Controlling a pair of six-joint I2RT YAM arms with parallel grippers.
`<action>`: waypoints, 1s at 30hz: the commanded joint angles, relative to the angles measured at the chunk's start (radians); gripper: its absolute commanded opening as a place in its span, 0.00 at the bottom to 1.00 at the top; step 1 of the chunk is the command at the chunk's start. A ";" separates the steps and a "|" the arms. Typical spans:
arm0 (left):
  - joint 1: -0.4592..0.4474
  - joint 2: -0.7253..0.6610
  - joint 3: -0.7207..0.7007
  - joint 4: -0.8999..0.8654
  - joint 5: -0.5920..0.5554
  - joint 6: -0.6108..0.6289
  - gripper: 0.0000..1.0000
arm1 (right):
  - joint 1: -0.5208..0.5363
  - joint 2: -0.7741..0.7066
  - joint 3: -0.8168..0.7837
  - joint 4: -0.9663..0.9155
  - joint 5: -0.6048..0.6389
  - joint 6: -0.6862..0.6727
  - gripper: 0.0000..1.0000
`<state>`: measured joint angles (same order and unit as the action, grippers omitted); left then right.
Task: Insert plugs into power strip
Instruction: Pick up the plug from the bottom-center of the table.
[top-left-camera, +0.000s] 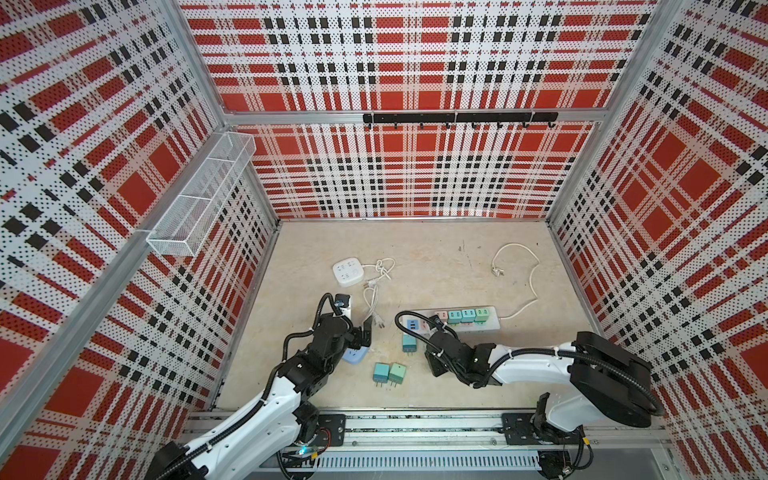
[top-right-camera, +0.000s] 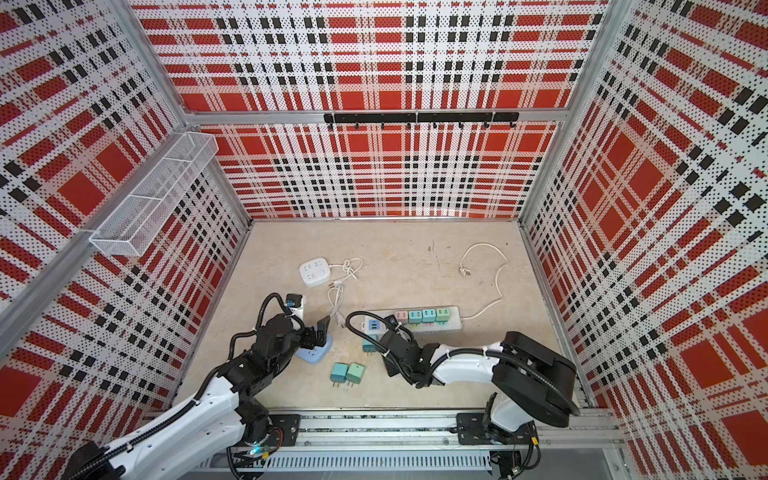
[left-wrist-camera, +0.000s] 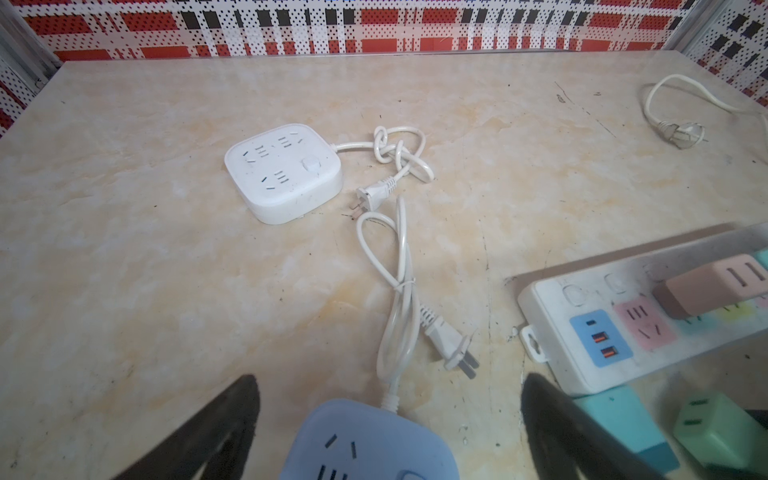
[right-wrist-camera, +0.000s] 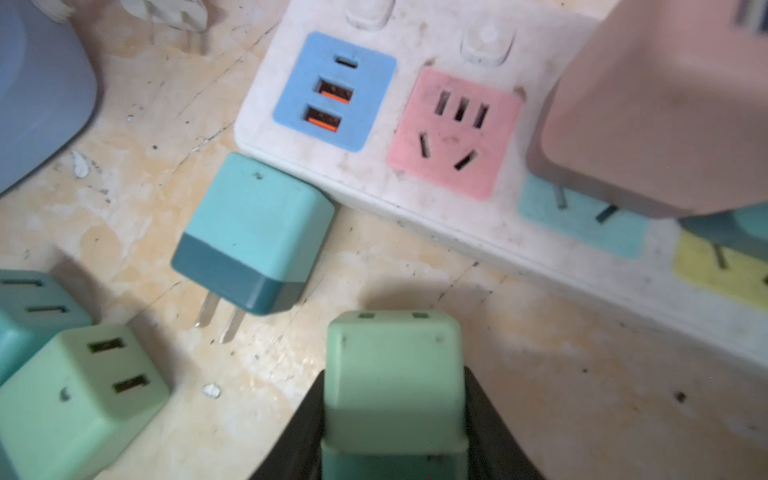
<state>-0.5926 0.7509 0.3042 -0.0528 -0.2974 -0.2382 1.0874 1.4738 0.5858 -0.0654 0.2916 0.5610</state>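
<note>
The long white power strip (top-left-camera: 494, 323) (right-wrist-camera: 415, 220) lies mid-table. A pale pink plug (top-left-camera: 440, 316) (right-wrist-camera: 656, 104), two teal plugs (top-left-camera: 461, 316) and a mint one (top-left-camera: 482, 316) stand in its sockets. My right gripper (right-wrist-camera: 395, 374) is shut on a mint green plug (right-wrist-camera: 392, 353), just in front of the strip's pink socket (right-wrist-camera: 455, 133). A teal plug (top-left-camera: 409, 343) (right-wrist-camera: 253, 232) lies beside the strip. Another teal plug (top-left-camera: 380, 372) and a mint plug (top-left-camera: 397, 372) lie nearer the front. My left gripper (left-wrist-camera: 390, 377) (top-left-camera: 365, 332) hangs open over a blue socket cube (left-wrist-camera: 374, 440).
A white square socket block (top-left-camera: 348, 272) with a knotted cord (left-wrist-camera: 399, 153) sits at the back left. The blue cube's cord and plug (left-wrist-camera: 449, 340) lie between the arms. The long strip's cord (top-left-camera: 515, 266) loops to the back right. A wire basket (top-left-camera: 199, 195) hangs on the left wall.
</note>
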 joint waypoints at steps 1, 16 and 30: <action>-0.009 -0.005 0.021 0.002 -0.017 -0.016 0.99 | 0.002 -0.091 -0.017 0.043 0.018 -0.041 0.23; -0.007 0.023 0.062 -0.023 -0.075 -0.049 0.99 | 0.003 -0.285 -0.079 0.311 0.075 -0.316 0.08; -0.161 -0.014 0.246 -0.166 0.018 -0.080 0.98 | 0.002 -0.518 -0.231 0.594 0.053 -0.583 0.01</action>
<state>-0.7082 0.7639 0.5110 -0.1791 -0.3180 -0.2729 1.0878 0.9985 0.3824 0.3840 0.3458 0.0734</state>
